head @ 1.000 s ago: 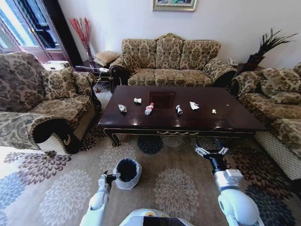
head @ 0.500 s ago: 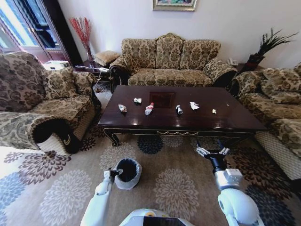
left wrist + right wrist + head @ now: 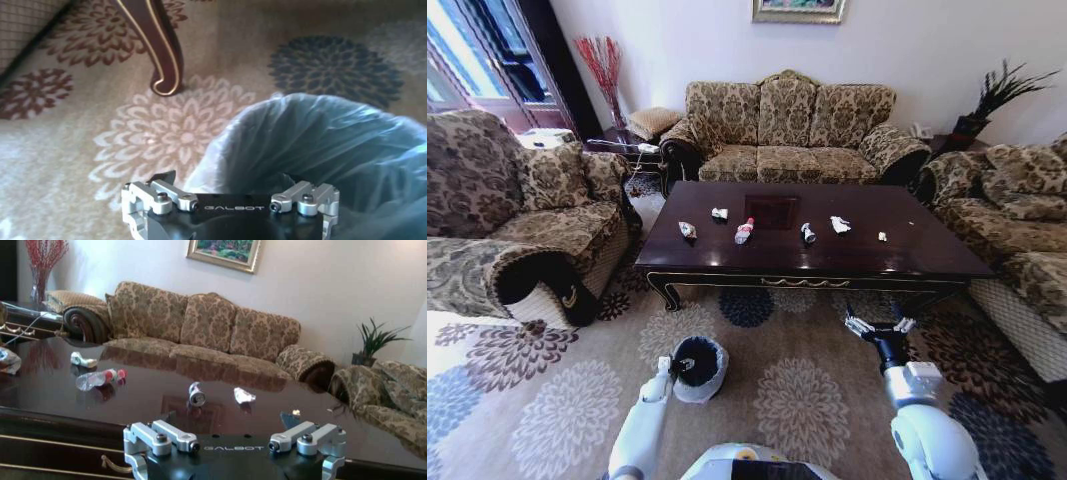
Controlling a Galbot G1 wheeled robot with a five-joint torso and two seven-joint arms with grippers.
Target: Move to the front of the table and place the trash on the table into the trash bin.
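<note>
The robot stands on the carpet facing the long front edge of the table point(image 3: 817, 255), which is hemmed in by sofas on its left, right and far sides, so this front edge is the open way in. The trash lies in a loose row across the middle of the top: a wrapper point(image 3: 687, 230) at the left, a paper point(image 3: 719, 213), the bottle point(image 3: 744, 231) with its red cap, a crushed can point(image 3: 808, 233), another paper point(image 3: 840, 224) and a scrap point(image 3: 882, 237) at the right, all well back from the near edge. The bin point(image 3: 697, 367) sits on the carpet in front of the table's left half, clear of the curved leg point(image 3: 163, 50), probably so that items can be carried a short way down to it. The left gripper point(image 3: 673, 365) is at the bin's rim, its camera looking into the bag; its fingers are spread wide. The right gripper point(image 3: 879, 326) hangs just before the front edge with its fingers spread wide and holding nothing, its wrist camera looking across the top toward the crushed can. Open carpet lies between the two arms.
</note>
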